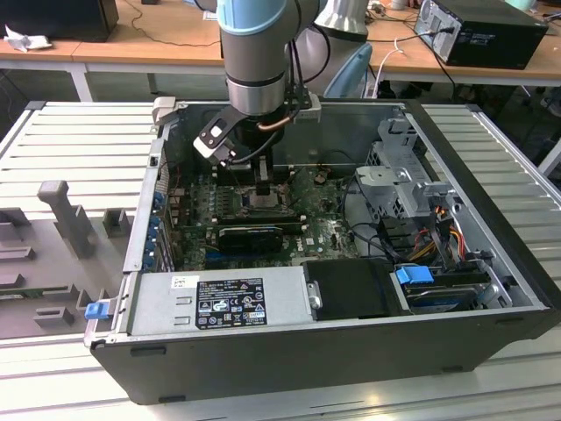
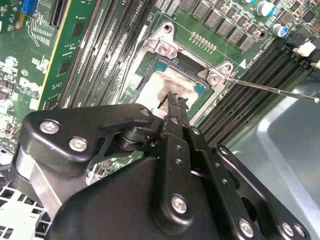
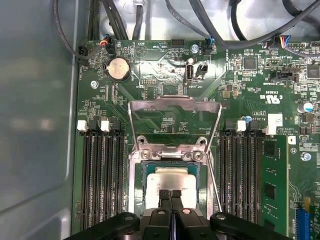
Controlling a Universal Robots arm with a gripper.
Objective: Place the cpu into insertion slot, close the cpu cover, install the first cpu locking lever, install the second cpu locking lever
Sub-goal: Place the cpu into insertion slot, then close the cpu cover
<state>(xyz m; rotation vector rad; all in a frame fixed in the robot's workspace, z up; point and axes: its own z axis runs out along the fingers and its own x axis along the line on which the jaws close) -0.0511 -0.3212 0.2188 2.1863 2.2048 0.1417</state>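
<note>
Inside the open computer case (image 1: pixel 491 263), mid-motherboard (image 3: pixel 165 80), the gripper (image 3: pixel 170 194), fingers pinched together and empty, reaches past the raised cpu cover (image 3: pixel 135 190), seemingly steadying the cpu (image 3: pixel 172 177) seated in the insertion slot (image 3: pixel 148 186).

A dark grey metal computer case (image 1: pixel 289 351) is lying open on a white slatted tabletop (image 1: pixel 79 140). Inside it, a green motherboard (image 1: pixel 324 232) is facing upward. A grey metal power supply box with a black label (image 1: pixel 219 303) is sitting along the near wall. A blue plastic latch (image 1: pixel 95 309) is sticking out at the exterior view's left. A silver drive cage (image 1: pixel 403 175) is standing at the exterior view's right. In the first wrist view, a round silver coin battery (image 3: pixel 119 68) is sitting on the board beyond long black memory slots (image 3: pixel 102 175).
</note>
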